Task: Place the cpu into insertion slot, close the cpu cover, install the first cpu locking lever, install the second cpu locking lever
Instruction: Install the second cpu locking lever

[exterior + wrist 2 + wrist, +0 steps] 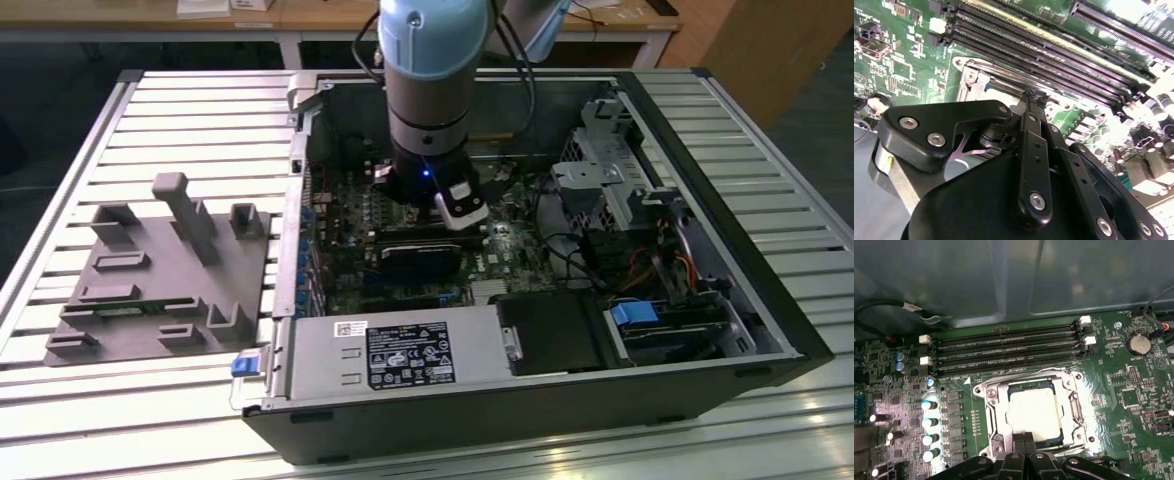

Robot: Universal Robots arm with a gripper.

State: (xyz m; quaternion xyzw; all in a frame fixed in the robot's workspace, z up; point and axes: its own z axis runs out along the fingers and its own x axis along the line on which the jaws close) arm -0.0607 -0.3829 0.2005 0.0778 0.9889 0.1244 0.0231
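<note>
Cpu [1034, 411] in socket, just beyond closed jaws.

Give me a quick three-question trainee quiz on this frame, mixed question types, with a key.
1. True or false: the silver chip lies seated inside the square metal frame on the board.
2. The tips of the tool are nearest to: A) the edge of the chip, B) the round coin battery, C) the grey rack outside the case.
3. Fill in: ____ long memory slots run side by side next to the frame.

Key: 1 true; 2 A; 3 four.
</note>
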